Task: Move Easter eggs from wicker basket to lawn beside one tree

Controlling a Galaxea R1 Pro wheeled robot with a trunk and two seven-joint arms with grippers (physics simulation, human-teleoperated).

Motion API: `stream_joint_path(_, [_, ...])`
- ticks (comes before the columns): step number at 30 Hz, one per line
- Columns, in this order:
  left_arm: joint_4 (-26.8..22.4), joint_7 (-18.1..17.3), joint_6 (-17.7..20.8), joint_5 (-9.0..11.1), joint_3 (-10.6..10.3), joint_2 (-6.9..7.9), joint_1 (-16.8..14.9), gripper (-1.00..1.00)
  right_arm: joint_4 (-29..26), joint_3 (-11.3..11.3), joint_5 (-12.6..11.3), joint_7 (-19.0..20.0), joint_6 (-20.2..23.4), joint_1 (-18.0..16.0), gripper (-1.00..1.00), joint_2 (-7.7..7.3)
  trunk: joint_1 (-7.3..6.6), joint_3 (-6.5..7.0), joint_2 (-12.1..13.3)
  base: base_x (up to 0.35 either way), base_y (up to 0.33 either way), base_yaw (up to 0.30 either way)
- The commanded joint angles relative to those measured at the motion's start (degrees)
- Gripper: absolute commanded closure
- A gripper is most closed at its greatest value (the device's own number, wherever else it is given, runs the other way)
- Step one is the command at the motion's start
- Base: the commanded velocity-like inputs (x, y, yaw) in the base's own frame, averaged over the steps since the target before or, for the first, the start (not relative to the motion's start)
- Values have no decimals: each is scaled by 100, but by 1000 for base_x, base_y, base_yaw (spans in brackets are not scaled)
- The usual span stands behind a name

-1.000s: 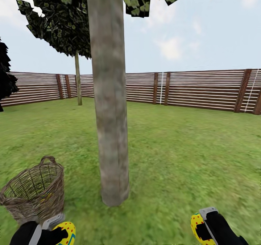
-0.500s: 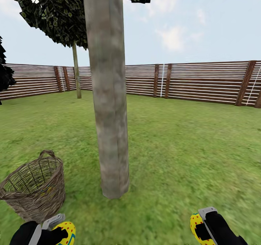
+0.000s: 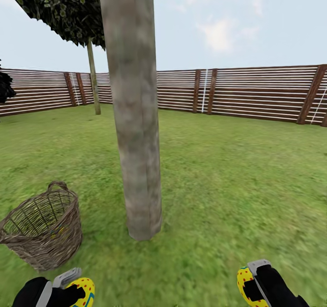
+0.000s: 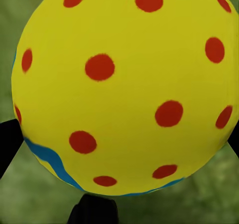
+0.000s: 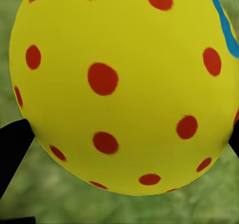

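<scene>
**Two eggs in hand beside the thick trunk, basket on the grass**

A wide flat lawn of green grass (image 3: 236,179) runs back to a fence of brown horizontal wooden slats (image 3: 254,93) that closes the garden on all visible sides, under a pale blue sky with thin clouds. A tree with a thick, straight, pale grey-brown trunk (image 3: 136,129) rises from the lawn in the middle foreground; a thin-trunked tree (image 3: 94,77) stands far back near the fence.

The round brown woven wicker basket (image 3: 43,227) sits on the grass near the left of the thick trunk, apart from it, tilted slightly, one loop handle up at its rim. A yellow patch shows faintly through its weave; what it is cannot be told.

The left gripper (image 3: 68,289) pinches a small yellow Easter egg with red dots and a blue-green band (image 3: 81,291) just in front of the basket. The right gripper (image 3: 254,284) pinches a second such spotted egg (image 3: 247,286) over grass, right of the trunk.
</scene>
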Motion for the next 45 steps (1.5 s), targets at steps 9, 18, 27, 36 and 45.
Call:
stream_joint_path(9, [-10,-23,26,-4,11,-1,-3,100,-7,6,65,59,26,-3,100,-2,22,-206,-15,0,0,0])
stream_joint_path(18, [-11,-23,26,-4,10,-1,-3,100,-7,14,65,59,26,-3,100,6,45,-405,-27,0,0,0])
stream_joint_path(27, [-5,-23,26,-4,10,-1,-3,100,-7,9,65,59,26,-3,100,6,68,-605,-39,0,0,0])
stream_joint_path(36, [-12,-87,26,5,17,-1,-3,100,-7,15,65,59,26,-3,100,6,68,-605,-39,110,0,0])
stream_joint_path(45, [-12,-93,26,5,10,-1,-3,100,0,23,65,59,26,-3,100,6,68,-605,-39,314,0,0])
